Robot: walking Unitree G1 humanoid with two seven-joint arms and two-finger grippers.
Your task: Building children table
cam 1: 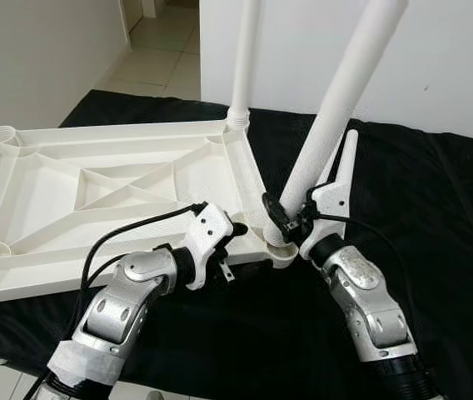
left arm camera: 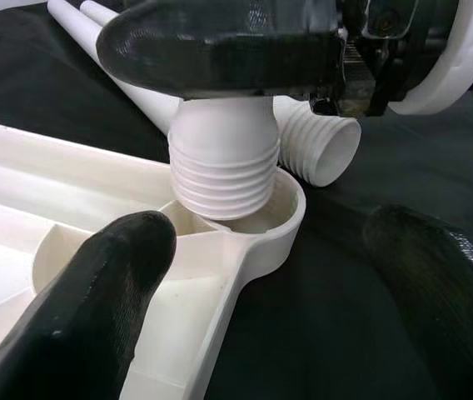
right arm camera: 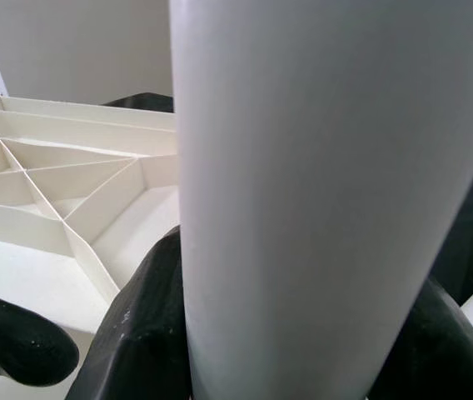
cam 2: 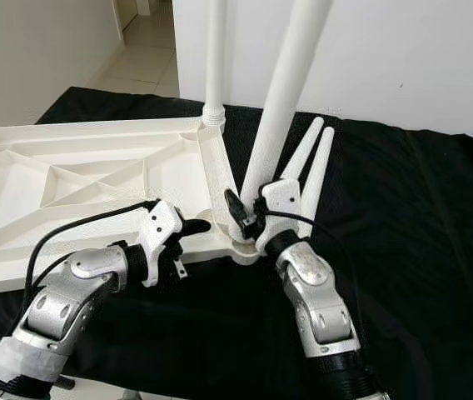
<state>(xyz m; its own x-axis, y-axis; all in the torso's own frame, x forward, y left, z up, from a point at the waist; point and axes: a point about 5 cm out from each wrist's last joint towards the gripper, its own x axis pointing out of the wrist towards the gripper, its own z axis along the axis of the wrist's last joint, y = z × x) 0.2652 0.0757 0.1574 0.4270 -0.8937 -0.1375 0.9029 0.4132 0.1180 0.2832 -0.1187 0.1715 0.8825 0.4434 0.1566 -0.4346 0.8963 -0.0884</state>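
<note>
The upturned white tabletop lies on a black-draped surface. At its near corner socket, a table leg is gripped by the right claw, closed round it just above the threaded end, which sits partly in that socket. The leg's long axis leans away from upright, so straightening appears needed before screwing. The left claw stands spread open beside the socket, holding nothing. Beyond the socket, another leg stands fitted; two spare legs lie behind.

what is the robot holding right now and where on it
The right gripper clamps a white table leg near its threaded lower end, over the tabletop's corner socket. The left gripper holds nothing.
</note>
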